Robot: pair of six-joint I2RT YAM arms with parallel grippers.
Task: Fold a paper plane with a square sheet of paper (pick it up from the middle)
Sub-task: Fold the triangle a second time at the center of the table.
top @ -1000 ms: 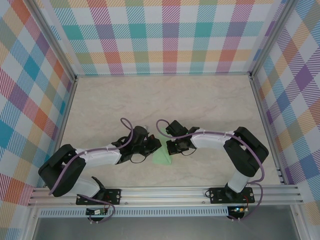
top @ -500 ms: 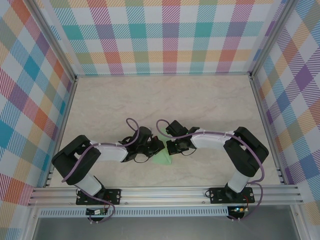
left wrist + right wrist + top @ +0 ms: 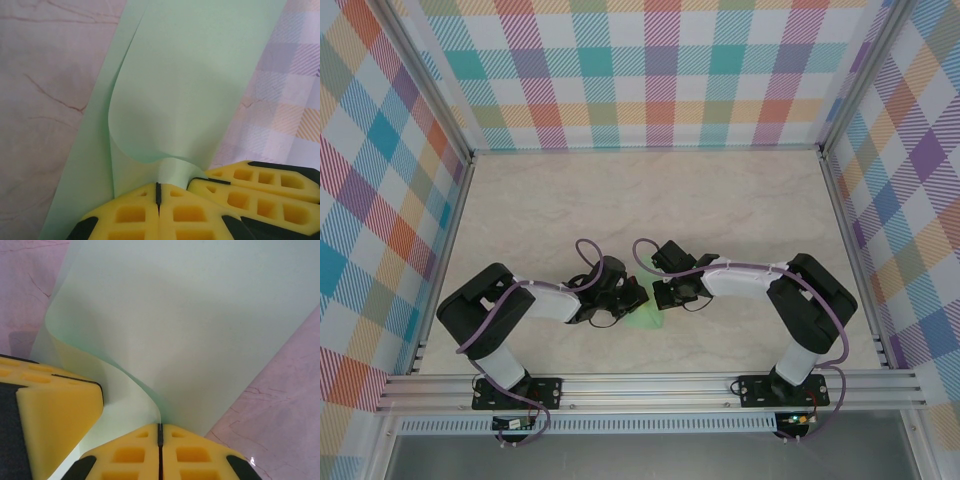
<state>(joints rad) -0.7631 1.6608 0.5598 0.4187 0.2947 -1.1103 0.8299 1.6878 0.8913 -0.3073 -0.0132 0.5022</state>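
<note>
Marbled beige table inside checked walls carries the pale green sheet of paper near its front middle, between the two arms. Left gripper has its yellow fingers pressed together on a curled-up fold of the sheet. Just beside it the right gripper pinches the same fold, jaws likewise closed, while the paper's lower layer lies flat on the table
</note>
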